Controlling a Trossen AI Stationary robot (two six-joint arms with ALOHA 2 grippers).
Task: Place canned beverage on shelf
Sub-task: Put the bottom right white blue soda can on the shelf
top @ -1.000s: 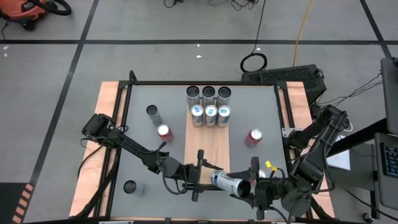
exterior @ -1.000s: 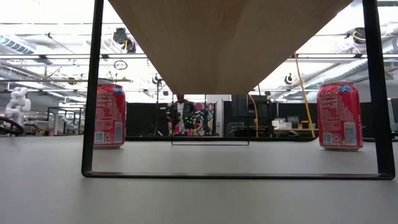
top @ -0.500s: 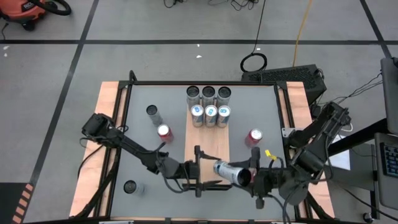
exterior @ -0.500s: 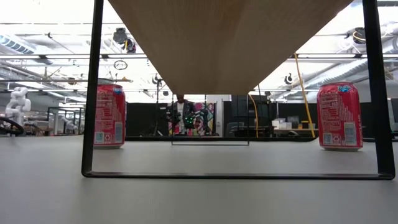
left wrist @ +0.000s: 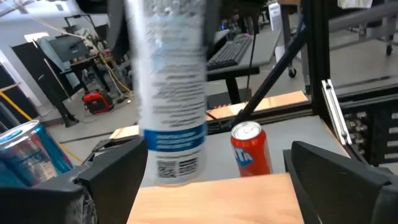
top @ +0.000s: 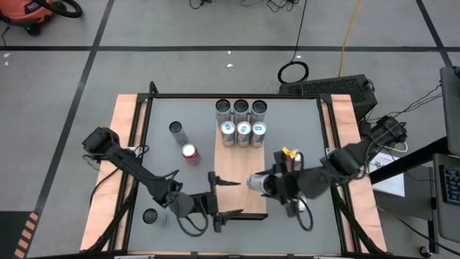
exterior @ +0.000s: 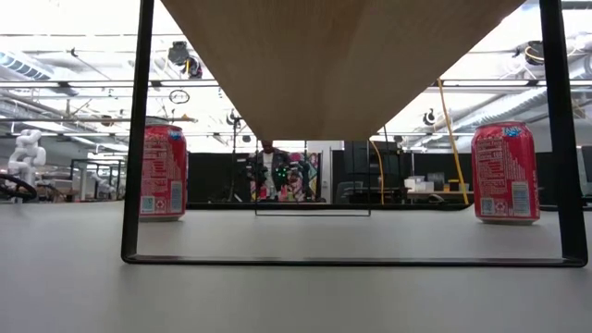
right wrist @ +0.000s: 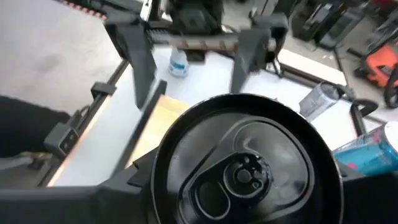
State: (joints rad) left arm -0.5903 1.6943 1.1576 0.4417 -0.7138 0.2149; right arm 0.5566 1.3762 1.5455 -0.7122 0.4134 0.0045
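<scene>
High view: right gripper (top: 277, 185) clamped on silver can (top: 256, 183), lying lengthwise across shelf (top: 241, 169), base leftward; left gripper (top: 224, 198) wide apart, empty.
Right wrist view: can's lid (right wrist: 244, 172) faces camera.

shelf (top: 241, 169): light-brown wood grain, edged in thin dark lines
counter (top: 165, 158): grey, bordered by pale wooden strips
held can (left wrist: 168, 93): silver-white, printed with blue text and a barcode
red can (top: 190, 153): red body, silver top
far row of cans (top: 240, 108): dark grey tops
blue-top cans (top: 244, 130): silver, marked with blue
fingers (left wrist: 106, 171): black
</scene>
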